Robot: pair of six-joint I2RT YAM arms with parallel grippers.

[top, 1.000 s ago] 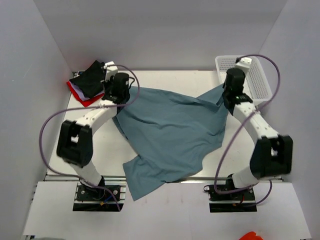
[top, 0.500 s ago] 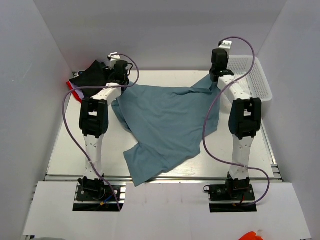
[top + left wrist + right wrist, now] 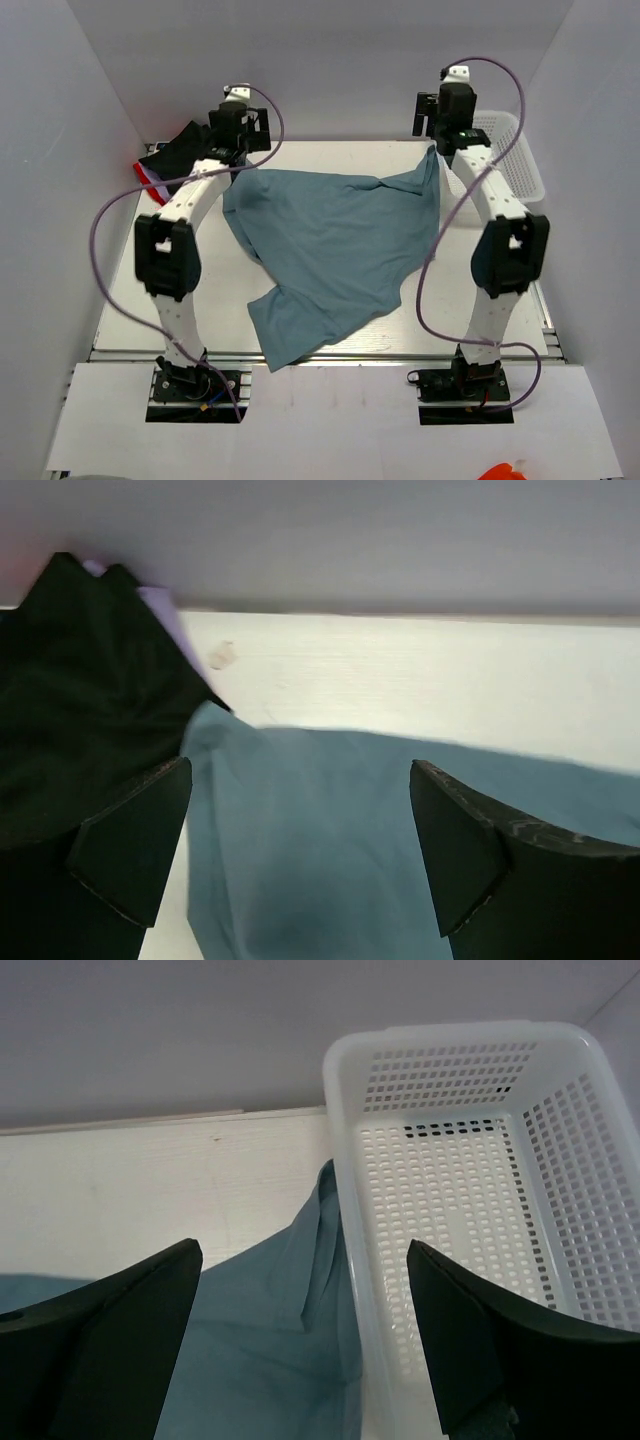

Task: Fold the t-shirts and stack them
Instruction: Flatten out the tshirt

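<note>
The dusty blue-teal t-shirt (image 3: 335, 245) lies opened out but unfolded across the middle of the counter (image 3: 130, 290). It is rumpled, with long creases fanning down from its far edge. That far edge runs about half the counter's width. Its right corner is drawn up into a peak beside the white mesh basket (image 3: 450, 1180), touching the basket's wall. The near end narrows to a flap hanging over the counter's front edge.

In the far left corner sits a folded black t-shirt (image 3: 178, 155), touching the blue one's corner. Beneath it show a red edge (image 3: 141, 168) and a pale, white-looking layer (image 3: 158, 602).
</note>
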